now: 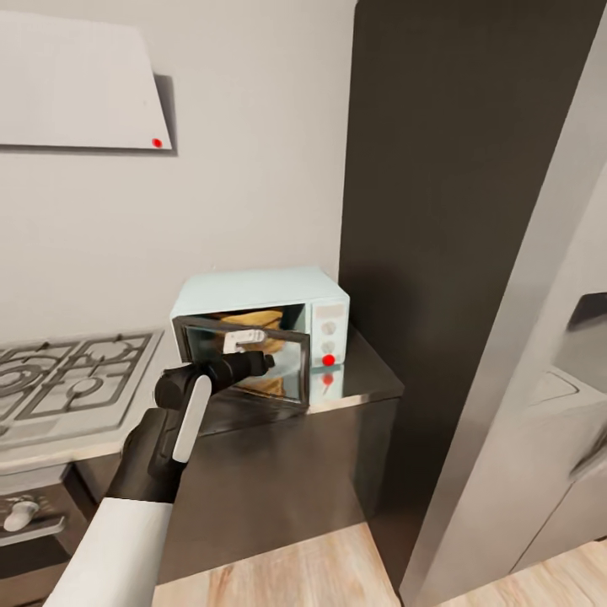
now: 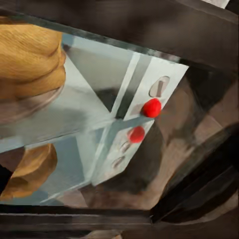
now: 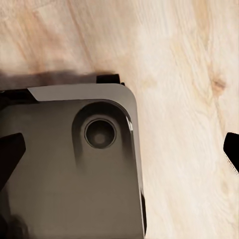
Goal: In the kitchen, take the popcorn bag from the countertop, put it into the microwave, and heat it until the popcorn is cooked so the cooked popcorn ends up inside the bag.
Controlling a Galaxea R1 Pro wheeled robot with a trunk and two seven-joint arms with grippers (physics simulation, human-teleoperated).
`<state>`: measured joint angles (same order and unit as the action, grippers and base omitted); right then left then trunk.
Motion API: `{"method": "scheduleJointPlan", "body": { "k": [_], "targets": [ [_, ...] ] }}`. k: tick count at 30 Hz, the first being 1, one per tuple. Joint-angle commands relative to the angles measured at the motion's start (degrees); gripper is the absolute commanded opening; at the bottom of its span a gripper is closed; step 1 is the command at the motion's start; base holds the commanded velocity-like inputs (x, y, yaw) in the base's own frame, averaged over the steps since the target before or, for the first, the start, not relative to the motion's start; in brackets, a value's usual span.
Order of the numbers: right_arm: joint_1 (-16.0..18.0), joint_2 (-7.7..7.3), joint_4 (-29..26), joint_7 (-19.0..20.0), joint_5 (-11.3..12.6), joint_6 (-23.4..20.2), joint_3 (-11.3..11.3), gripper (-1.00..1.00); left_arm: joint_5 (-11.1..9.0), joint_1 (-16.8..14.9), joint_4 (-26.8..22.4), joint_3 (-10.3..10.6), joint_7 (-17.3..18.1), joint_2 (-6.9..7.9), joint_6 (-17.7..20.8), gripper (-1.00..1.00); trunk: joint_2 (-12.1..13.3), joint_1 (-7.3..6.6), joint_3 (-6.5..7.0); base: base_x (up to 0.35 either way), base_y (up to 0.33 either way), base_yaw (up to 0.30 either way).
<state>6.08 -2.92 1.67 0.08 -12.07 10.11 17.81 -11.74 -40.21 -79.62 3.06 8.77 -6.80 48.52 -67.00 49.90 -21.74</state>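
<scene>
Golden-brown popcorn bag [image 1: 253, 321] is already inside the microwave [image 1: 263, 335], visible through the gap of the part-open glass door [image 1: 253, 362]. The left wrist view looks through the glass at the bag [image 2: 30, 59], with its reflection lower down.

Microwave sits on the grey countertop [image 1: 371, 379], right of the gas hob [image 1: 67, 371] and against the dark tall cabinet [image 1: 455, 211].

Key relation: left gripper [image 1: 257, 364] is at the door's outer face, near the free edge, reaching in from the robot's side. The door lies straight ahead of it, between gripper and bag. The door's long axis runs left-right across the opening; it seems hinged on the left, with the free edge toward the control panel [image 1: 330, 335]. My read is the next move pushes that edge away from the robot, toward the cavity.

Left arm is clearly the nearer one. Right gripper [image 3: 229, 152] hangs over the wood floor [image 3: 184, 74] above the robot base [image 3: 69, 164], well away from the microwave.

Bag appears to lie flat on the plate, long axis horizontal. Popcorn not discernible.

Left jaw state: can't tell, fingers merge into a dark lump. Right: dark tips at opposite frame edges, wide apart, holding nothing.

Red dot [image 1: 329, 360] on the panel is likely the start control, still out of reach while the door is ajar.
</scene>
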Motion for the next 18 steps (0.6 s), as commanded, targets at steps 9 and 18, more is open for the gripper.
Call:
{"method": "scheduleJointPlan", "body": {
  "k": [9,18],
  "targets": [
    [0.1,-0.16,0.2,0.0,-0.8,0.2,0.4,1.0,0.1,0.0,0.6,3.9,-4.4,-2.24,-0.1,1.0,0.0,0.03,-0.06,0.202,0.0,0.0],
    [0.1,-0.16,0.2,0.0,-0.8,0.1,0.3,1.0,0.0,0.0,0.6,4.0,-4.5,-2.25,-1.4,1.0,0.0,0.03,-0.06,0.099,0.0,0.0]
  ]
}}
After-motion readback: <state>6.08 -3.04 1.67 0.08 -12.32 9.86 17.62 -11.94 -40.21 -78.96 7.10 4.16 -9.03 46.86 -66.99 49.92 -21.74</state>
